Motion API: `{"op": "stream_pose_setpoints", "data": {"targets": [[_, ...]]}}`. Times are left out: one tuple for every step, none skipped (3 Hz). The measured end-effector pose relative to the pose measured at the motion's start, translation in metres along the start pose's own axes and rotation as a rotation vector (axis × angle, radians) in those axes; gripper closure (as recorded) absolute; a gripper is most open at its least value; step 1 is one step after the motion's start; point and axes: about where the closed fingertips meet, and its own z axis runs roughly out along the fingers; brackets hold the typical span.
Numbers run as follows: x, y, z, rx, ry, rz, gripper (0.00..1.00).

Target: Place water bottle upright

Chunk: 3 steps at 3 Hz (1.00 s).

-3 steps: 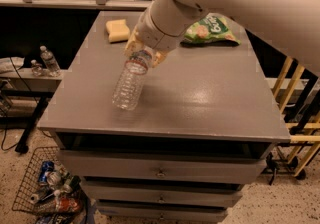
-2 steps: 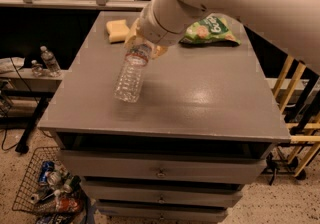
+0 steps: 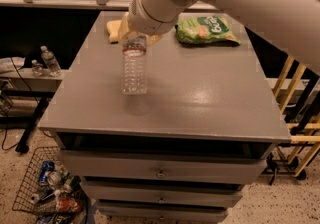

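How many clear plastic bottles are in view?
3. One clear ribbed water bottle is upright over the grey table, its top at the gripper; two smaller ones sit on the low shelf at left. The floor basket may hide more.

Clear ribbed water bottle upright over the table, left half (top at the pincer)

Water bottle held up centre-left over bench, its top in claw. Sponge behind bottle, upper left of benchtop. Snack bag right of sponge. Wire basket on floor, lower left.
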Motion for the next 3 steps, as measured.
{"op": "stream_pose_setpoints", "data": {"targets": [[-0.016,0.017,-0.001,0.01,-0.015,-0.23,1.0],[-0.026,0.036,-0.005,-0.053,-0.05,-0.388,1.0],[-0.033,0.051,-0.01,-0.2,-0.093,-0.441,1.0]]}}
